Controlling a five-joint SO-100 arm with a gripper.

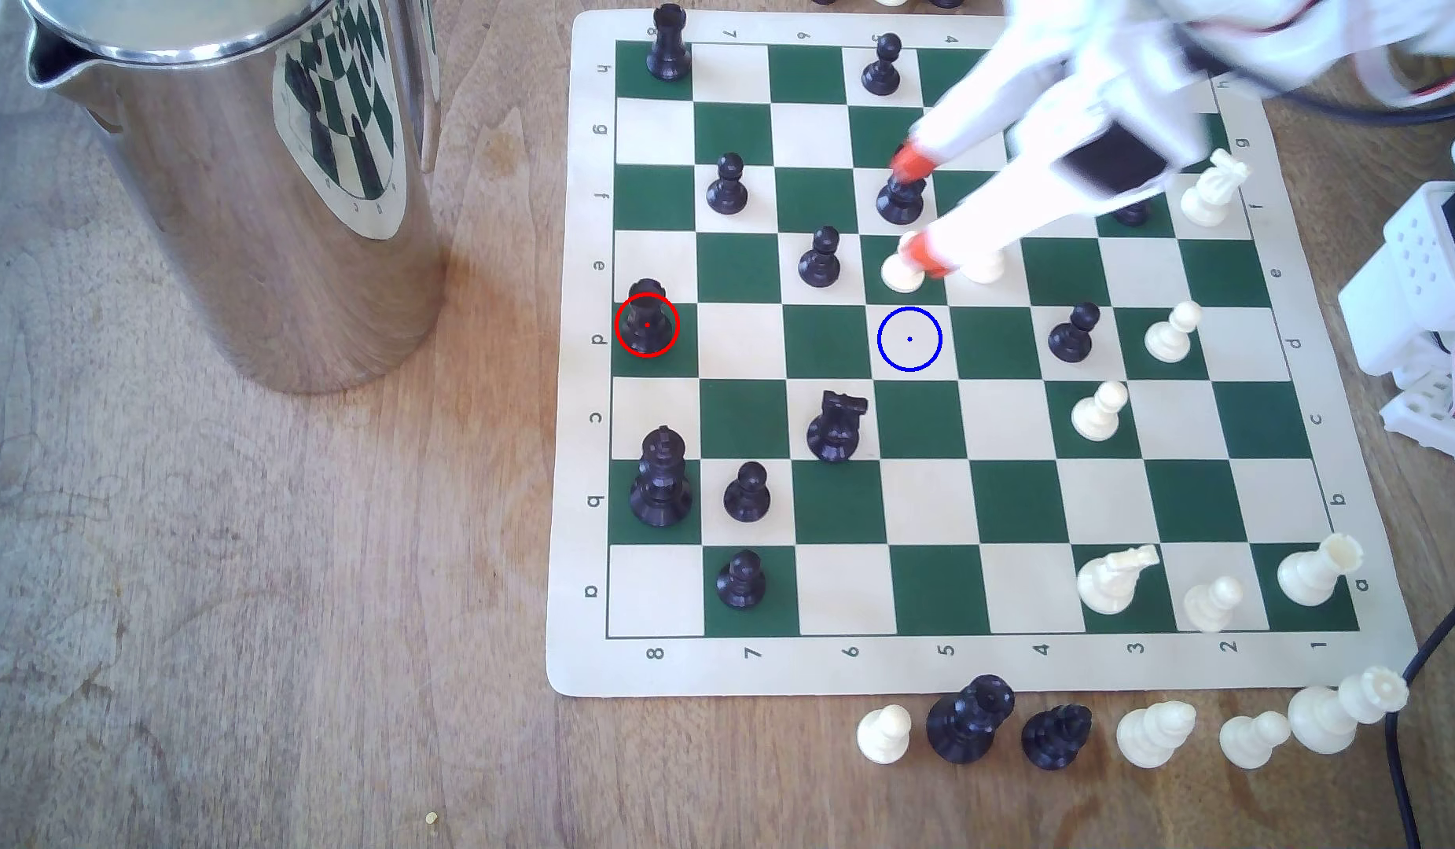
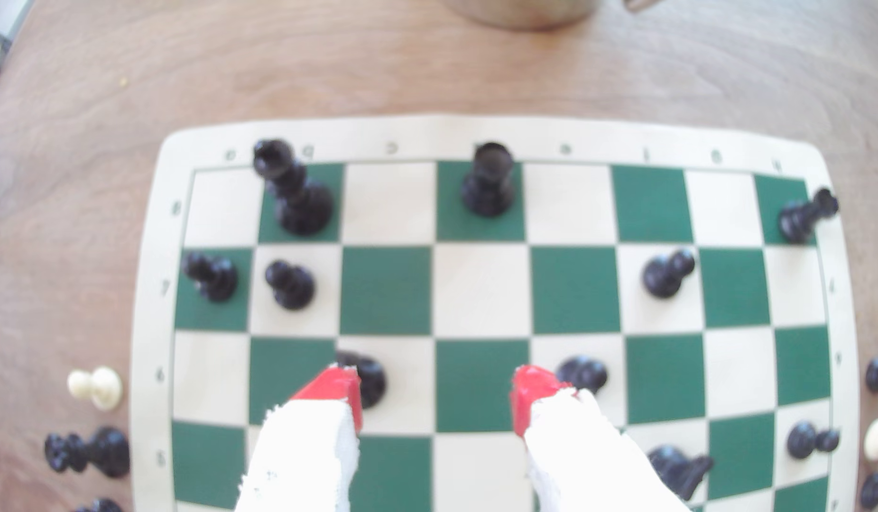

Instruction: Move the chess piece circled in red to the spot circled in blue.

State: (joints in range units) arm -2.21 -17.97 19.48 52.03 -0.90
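Your claw [image 1: 912, 212] hangs wide open, empty, above mid-board.
The exterior view marks the black rook [image 1: 647, 314] ringed red at the board's left edge, the blue-ringed square [image 1: 909, 340] three squares right; wrist view shows one rook [image 2: 488, 179] unmarked.

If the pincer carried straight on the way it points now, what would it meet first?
Probably the black rook, centred ahead of the open pincer. The squares between look free, though depth is unclear.

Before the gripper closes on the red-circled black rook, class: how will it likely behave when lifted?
The rook looks like rigid plastic, so probably stiff and light. Its glossy, straight body may slip between the open gripper fingers. Tall over a flared base, it could tip if nudged high.
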